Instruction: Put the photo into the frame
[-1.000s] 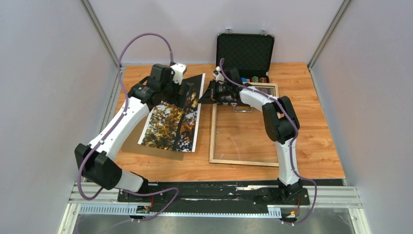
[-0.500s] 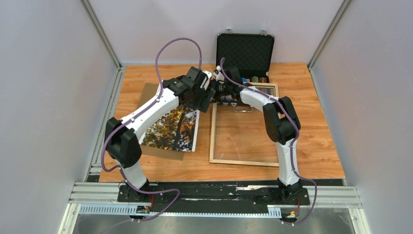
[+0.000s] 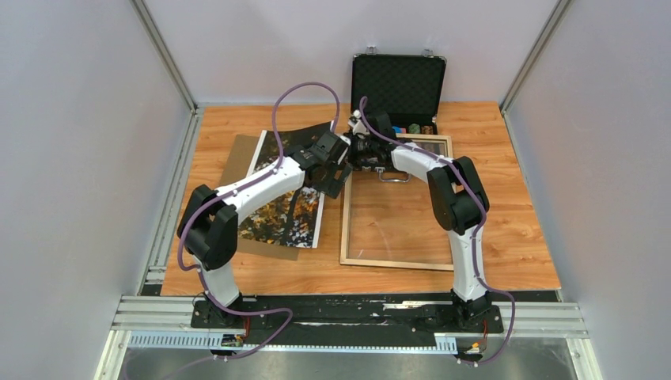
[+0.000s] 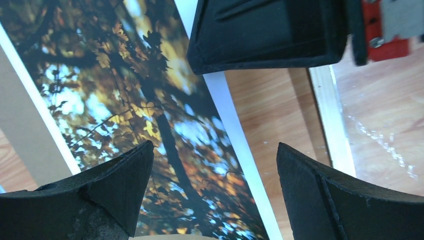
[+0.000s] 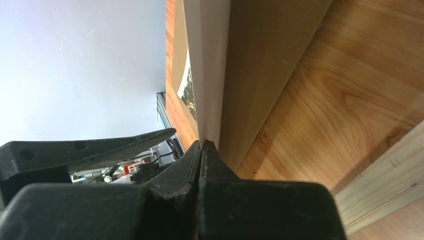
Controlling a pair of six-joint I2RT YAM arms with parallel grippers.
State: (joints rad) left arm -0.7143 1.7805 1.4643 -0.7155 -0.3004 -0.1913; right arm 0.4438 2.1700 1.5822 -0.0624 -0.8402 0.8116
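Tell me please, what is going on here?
The right gripper is shut on the photo, holding its far corner raised. The left gripper hangs open just above the photo, near the frame's left rail. The frame lies flat beside it; the photo is not yet inside.

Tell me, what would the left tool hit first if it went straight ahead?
Most likely the photo, near its white edge: the open left tool points straight onto it, though depth is unclear.

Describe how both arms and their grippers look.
The left arm and right arm have white links with black joints; a purple cable loops along each. The left gripper and right gripper have black wedge-shaped fingers.
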